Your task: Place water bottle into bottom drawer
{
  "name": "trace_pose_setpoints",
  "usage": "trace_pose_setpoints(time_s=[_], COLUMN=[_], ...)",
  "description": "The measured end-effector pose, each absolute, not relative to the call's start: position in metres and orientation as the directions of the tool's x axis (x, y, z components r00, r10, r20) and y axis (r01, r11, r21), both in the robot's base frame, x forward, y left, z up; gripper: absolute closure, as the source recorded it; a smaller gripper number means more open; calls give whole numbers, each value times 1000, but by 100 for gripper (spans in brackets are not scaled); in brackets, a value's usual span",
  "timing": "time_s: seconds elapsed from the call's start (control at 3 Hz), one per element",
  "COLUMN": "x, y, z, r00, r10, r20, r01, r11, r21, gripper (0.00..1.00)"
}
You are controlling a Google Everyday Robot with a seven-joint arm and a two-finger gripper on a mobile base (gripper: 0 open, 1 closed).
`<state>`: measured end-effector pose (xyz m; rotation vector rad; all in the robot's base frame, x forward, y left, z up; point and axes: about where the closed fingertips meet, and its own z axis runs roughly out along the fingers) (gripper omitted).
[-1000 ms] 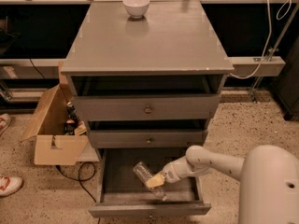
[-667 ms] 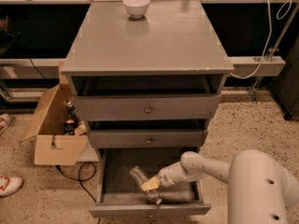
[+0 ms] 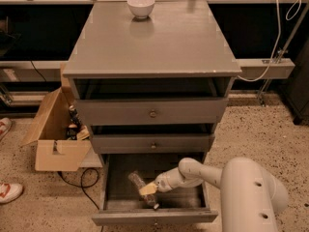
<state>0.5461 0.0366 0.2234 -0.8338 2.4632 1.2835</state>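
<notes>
Since a second ago, our gripper (image 3: 148, 190) has slid leftward and lower inside the bottom drawer (image 3: 154, 217), taking the water bottle (image 3: 136, 180) with it. Nearest to us, our white arm (image 3: 207, 172) reaches in from the right over the drawer's rim. The drawer stands pulled out, its low front panel toward us. We are opening the pincer around the bottle's middle, and the bottle lies at a slant in the left half of the tray, low against its floor. Above it, the middle drawer (image 3: 152, 143) and top drawer (image 3: 152, 112) stand shut. To the left, an open cardboard box (image 3: 55, 153) sits on the speckled floor. Farthest back, a white bowl (image 3: 141, 6) rests on the cabinet top (image 3: 154, 47).
</notes>
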Motion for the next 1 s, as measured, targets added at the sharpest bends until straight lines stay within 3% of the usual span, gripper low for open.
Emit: trace_pose_setpoints(time_s=[0.33,0.67,1.0], x=[554,561,574], y=[40,30,-24], z=[221,224,247], r00=[-806,-810,-819], r10=[-365,-342,-241], r20=[-466,-477,-521], r01=[-591,-587,-567], r11=[453,466,481], r21=[667,662,669], gripper=[13,0,0])
